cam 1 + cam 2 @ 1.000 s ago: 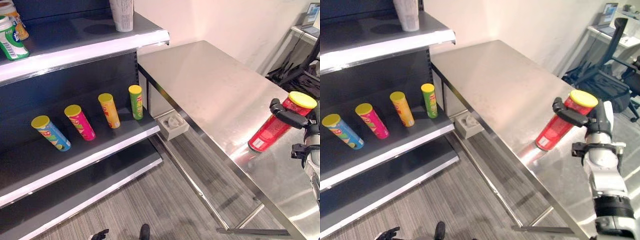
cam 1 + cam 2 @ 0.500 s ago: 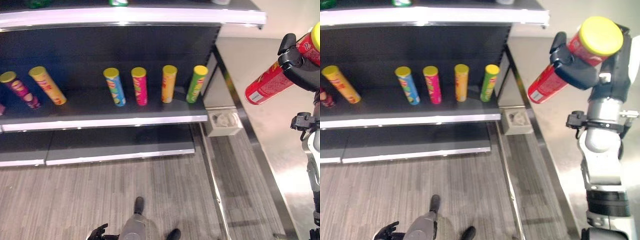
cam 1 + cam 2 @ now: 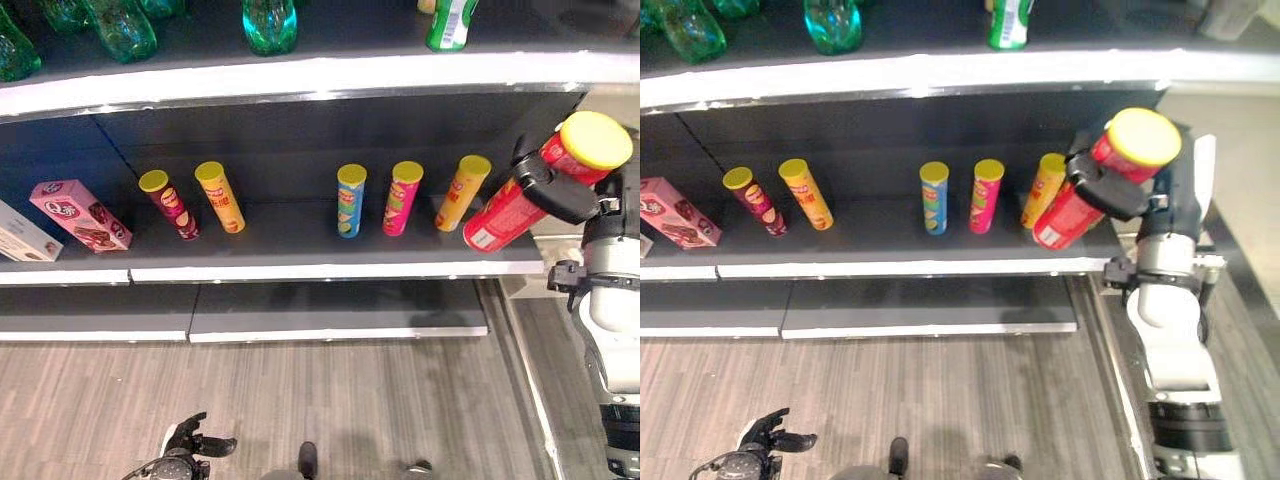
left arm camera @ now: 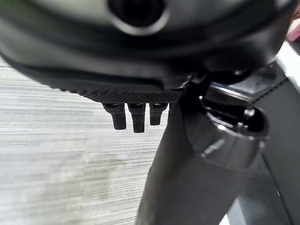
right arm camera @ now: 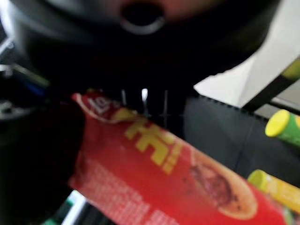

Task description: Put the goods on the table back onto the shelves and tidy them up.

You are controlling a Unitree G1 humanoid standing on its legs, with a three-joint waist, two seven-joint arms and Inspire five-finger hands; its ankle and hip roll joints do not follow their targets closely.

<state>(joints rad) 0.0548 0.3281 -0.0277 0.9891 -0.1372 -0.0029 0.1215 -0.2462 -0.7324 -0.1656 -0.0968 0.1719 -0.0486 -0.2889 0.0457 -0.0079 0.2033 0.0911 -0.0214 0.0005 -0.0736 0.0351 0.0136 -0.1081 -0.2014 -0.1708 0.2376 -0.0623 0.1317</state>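
One red can [image 3: 515,205] with a yellow lid is wrapped in the curled fingers and thumb of the right hand [image 3: 560,190], held tilted in the air with its base toward the right end of the middle shelf [image 3: 300,268]. Just beyond that base stands an orange can [image 3: 457,193], then a pink can [image 3: 401,198] and a blue can [image 3: 348,200], and farther left a second orange can [image 3: 219,196] and a maroon can [image 3: 168,203], with a pink box [image 3: 80,214] at the far left. Green bottles [image 3: 270,22] stand on the shelf above. The left hand [image 3: 185,445] hangs low over the floor, fingers relaxed and holding nothing. This looks like the shelving step: the next move calls for lowering the can upright into the free spot left of the blue one without knocking it.
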